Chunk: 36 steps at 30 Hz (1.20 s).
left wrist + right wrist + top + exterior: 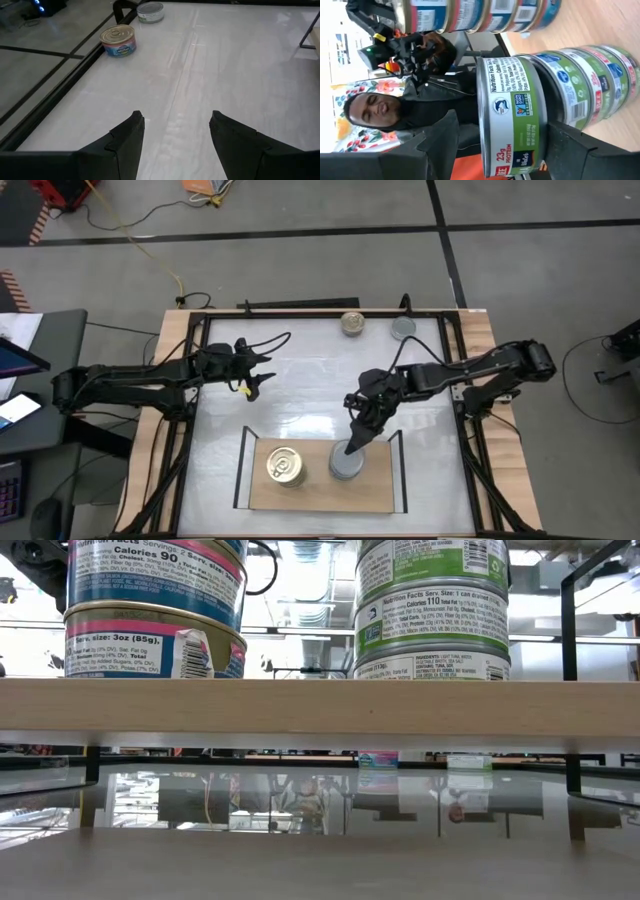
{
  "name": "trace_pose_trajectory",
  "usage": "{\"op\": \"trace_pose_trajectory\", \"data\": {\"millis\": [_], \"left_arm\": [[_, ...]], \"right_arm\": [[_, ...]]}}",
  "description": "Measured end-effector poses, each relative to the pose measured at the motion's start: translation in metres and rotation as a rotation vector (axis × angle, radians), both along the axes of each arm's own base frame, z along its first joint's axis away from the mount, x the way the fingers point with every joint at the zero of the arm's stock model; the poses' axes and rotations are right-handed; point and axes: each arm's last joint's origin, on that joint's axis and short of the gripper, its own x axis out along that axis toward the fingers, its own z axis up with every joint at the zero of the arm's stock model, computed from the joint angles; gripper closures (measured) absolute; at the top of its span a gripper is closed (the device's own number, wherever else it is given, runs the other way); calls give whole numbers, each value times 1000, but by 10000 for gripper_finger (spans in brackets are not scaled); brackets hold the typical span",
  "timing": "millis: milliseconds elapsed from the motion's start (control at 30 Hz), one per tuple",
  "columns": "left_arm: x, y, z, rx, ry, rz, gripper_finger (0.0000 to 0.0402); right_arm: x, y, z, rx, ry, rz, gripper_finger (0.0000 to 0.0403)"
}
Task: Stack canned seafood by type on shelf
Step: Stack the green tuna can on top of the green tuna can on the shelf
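— Right pincer [352,448] open around a round green-labelled tin with a silver-grey lid [512,112], right over the stack of green-banded tins [432,615] on the light wooden shelf board with black uprights [318,492]. How to seat it well?

— Rim square over the tin beneath (no tilt), settled flat. Keep clear of the neighbouring gold-lidded blue-label stack [285,467].

— And afterwards?

— Two loose tins at the far edge of the white counter [310,390]: one gold-lidded [118,40], one silver-lidded [150,11]. Left pincer [172,131] spread open, empty, low over the counter.
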Motion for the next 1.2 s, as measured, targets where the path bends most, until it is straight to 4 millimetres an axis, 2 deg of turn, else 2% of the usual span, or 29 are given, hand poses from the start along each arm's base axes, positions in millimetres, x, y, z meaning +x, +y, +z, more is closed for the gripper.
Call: {"op": "trace_pose_trajectory", "data": {"millis": [367, 633, 833, 1200], "left_arm": [[0, 0, 0, 0, 0, 0, 187], [0, 0, 0, 0, -1, 0, 187], [0, 0, 0, -5, -2, -8, 187], [0, 0, 0, -9, -2, -14, 187]], "right_arm": [[-2, 2, -3, -29, 38, -41, 126], [-3, 13, -1, -30, 28, -1, 126], [-6, 13, -5, -62, 66, -2, 126], [-22, -9, 1, -127, 116, -27, 126]]}}
